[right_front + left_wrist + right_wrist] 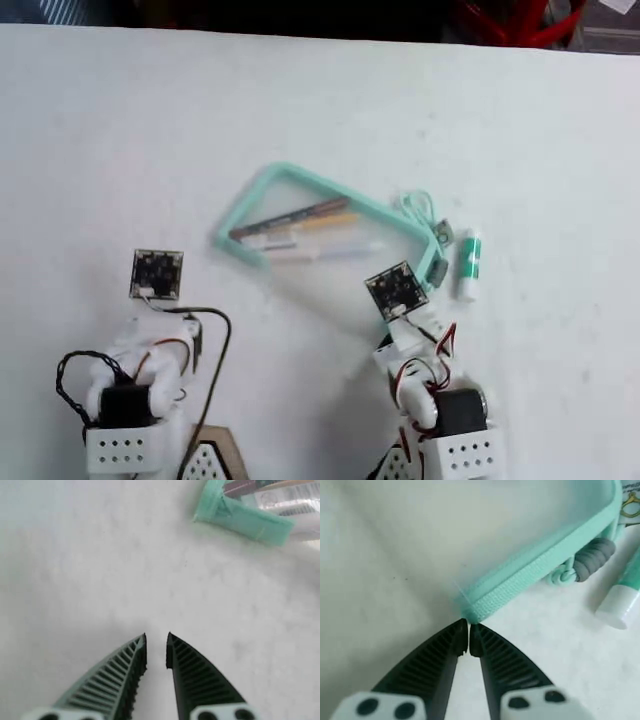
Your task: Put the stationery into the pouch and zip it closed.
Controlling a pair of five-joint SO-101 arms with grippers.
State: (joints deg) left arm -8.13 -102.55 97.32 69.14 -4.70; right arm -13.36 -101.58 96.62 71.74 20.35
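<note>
High view: pouch (244, 204) mid-table, mint-edged, clear, pens (300, 215) inside; glue stick (468, 264) just right of it, outside; I see left arm (140, 370) near left, right arm (430, 385) at pouch's near right corner.
Left wrist view: left gripper (156, 640) slightly parted over table (75, 555), holding nothing; pouch (240, 517) corner farther off.
Right wrist view: right gripper (469, 625) closed, tips at pouch (535, 570) mint edge; glue stick (620, 605) beyond.

Open table (120, 130) surrounds the pouch (330, 189); a glue stick (468, 265) lies just beside its zipper end.
</note>
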